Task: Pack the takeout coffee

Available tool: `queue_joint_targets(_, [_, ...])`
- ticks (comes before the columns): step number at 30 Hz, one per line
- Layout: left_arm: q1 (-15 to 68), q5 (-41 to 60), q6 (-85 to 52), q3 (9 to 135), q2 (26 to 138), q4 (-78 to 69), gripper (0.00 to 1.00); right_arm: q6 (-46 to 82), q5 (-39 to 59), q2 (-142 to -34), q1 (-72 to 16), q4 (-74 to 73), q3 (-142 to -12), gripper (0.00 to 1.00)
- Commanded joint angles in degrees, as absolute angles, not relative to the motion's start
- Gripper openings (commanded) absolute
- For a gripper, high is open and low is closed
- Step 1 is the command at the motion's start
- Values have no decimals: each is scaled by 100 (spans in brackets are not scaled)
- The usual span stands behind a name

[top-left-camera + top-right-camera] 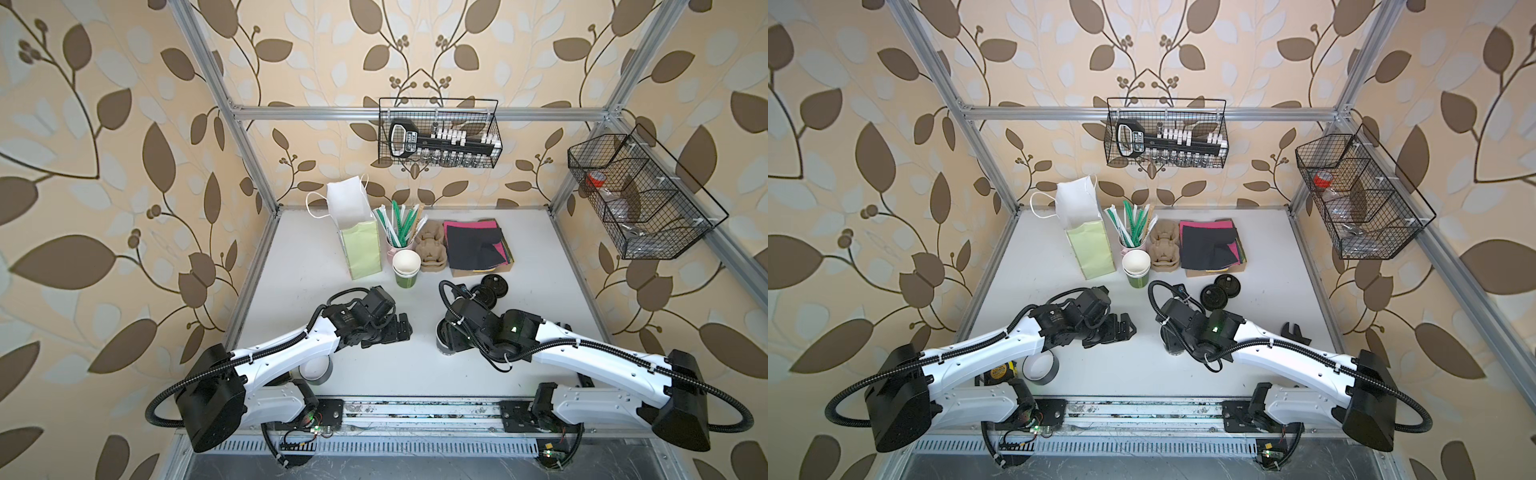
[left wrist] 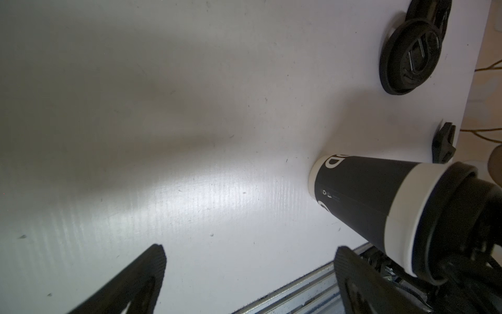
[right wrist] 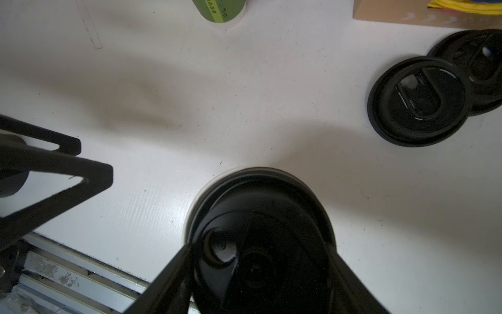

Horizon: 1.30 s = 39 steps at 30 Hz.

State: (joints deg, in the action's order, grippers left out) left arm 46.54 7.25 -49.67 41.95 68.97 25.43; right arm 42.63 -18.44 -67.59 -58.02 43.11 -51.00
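In both top views my left pincer hangs released over the white table. My right pincer faces it across an open strip and is mostly hidden under its own wrist. The coffee cup stands upright directly under the right pincer. Beyond both pincers, toward the far edge, stand a stack of green cups and a paper bag with its mouth open upward. Loose lids lie just beyond the right pincer. A roll of tape lies behind my left pincer, near the front rail.

In the left wrist view my left fingers stand wide apart with only table between them. The coffee cup stands ahead and off to one side, apart from them, base flat on the table. The table's front edge runs close by the finger nearer the cup.

In the right wrist view my right pincer is clenched on the cup's black lid, one finger on each side of its rim. Open table stretches ahead to the green cups. The loose lids lie off to one side, well apart from the cup.
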Motion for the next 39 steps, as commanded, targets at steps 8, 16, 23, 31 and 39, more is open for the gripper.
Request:
queue_joint_targets(8, [4693,633,-4948,4224,6768,2566,99,4382,-2040,-6827,-5933,4368,-5308,63])
queue_joint_targets(16, [4694,638,-4956,4193,6750,2560,99,4389,-1957,-7003,-5951,4312,-5240,63])
queue_joint_targets(23, [4694,661,-4957,4197,6785,2525,99,4476,-2057,-6929,-6023,4340,-5353,63])
queue_joint_targets(31, [4693,636,-4939,4210,6768,2562,99,4480,-2053,-6931,-6073,4336,-5402,63])
queue_joint_targets(39, [4698,637,-4939,4210,6742,2580,99,4479,-2104,-7065,-6144,4350,-5387,63])
